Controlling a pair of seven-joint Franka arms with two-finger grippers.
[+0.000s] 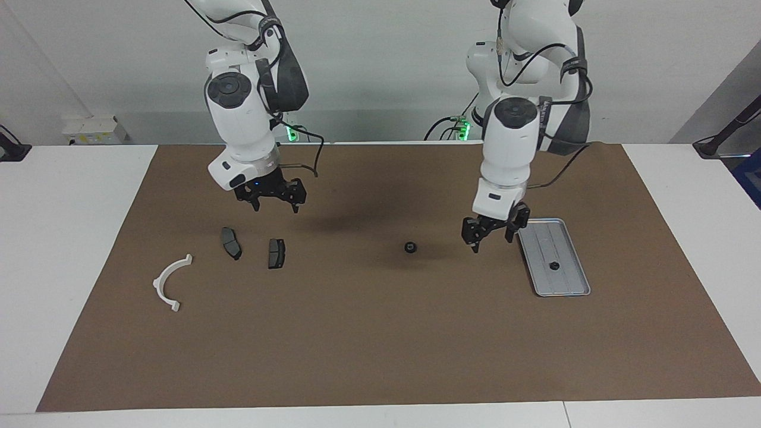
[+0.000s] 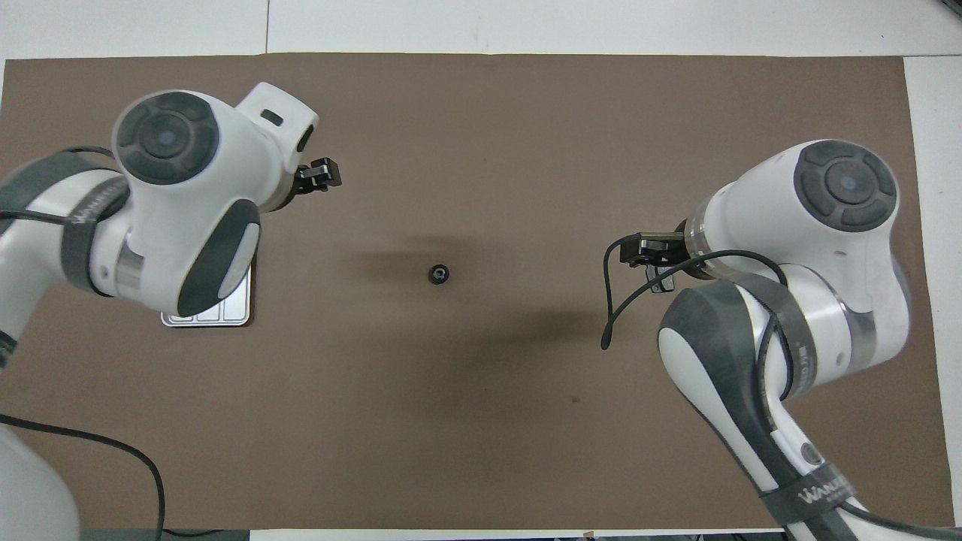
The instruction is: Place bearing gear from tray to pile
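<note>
The silvery tray (image 1: 568, 279) lies at the left arm's end of the mat; only its corner (image 2: 207, 319) shows in the overhead view. One small black bearing gear (image 1: 553, 266) sits in the tray. A second black gear (image 1: 410, 246) lies on the mat mid-table and also shows in the overhead view (image 2: 438, 274). My left gripper (image 1: 492, 241) is open and empty, well above the mat beside the tray, between it and the loose gear; in the overhead view (image 2: 323, 174) it shows past the arm. The pile is a white half-ring (image 1: 172, 282) and two dark plates (image 1: 230, 242) (image 1: 276, 254). My right gripper (image 1: 276, 208) hangs open and empty over the plates, also in the overhead view (image 2: 639, 252).
A brown mat (image 1: 380, 345) covers the white table. In the overhead view the arms hide most of the tray and the pile. A black cable (image 2: 612, 300) loops off the right arm's wrist.
</note>
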